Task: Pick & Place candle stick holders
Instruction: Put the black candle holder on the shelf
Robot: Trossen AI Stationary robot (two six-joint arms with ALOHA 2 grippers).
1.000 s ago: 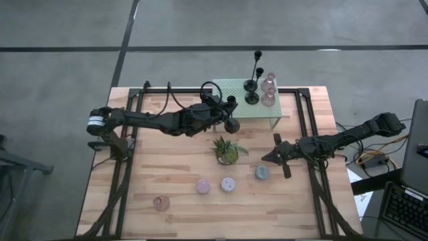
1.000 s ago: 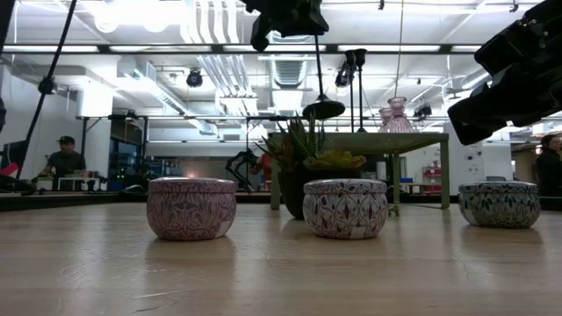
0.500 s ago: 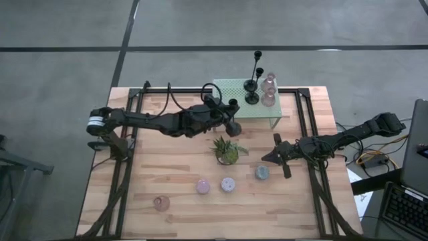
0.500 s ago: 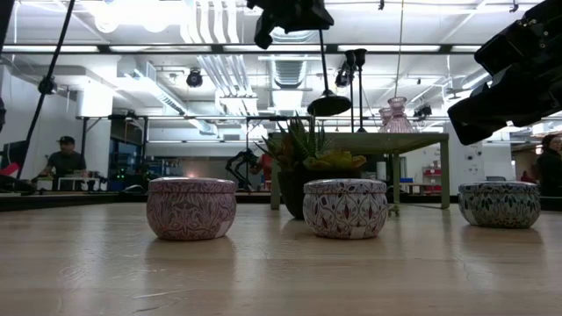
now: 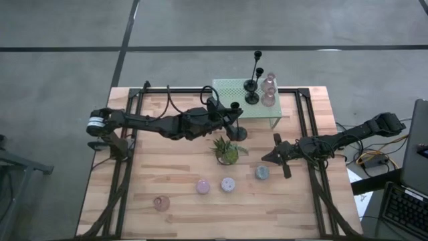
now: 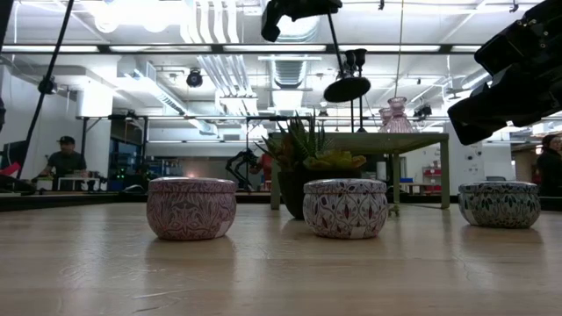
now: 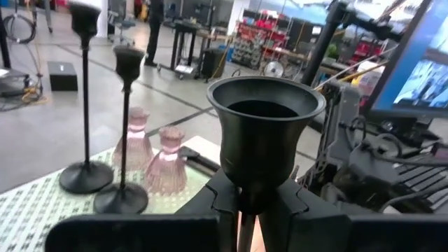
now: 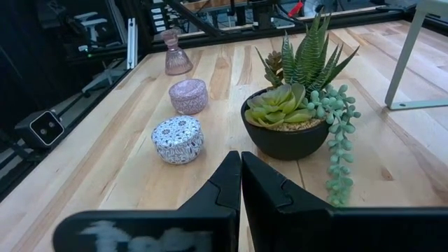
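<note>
High view: my left gripper [image 5: 227, 119] pinches a black candlestick [image 5: 235, 124] upright — the green rack [image 5: 231, 90] lies just beyond, to its far right; right gripper [image 5: 269, 158] idles, pressed together.

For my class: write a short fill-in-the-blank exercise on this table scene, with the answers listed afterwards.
1. The left gripper holds a black ____ above the table.
2. On the green rack stand ____ black candlesticks.
3. The right gripper, beside the blue holder, has its fingers ____.

Answers: candlestick; two; shut
</note>
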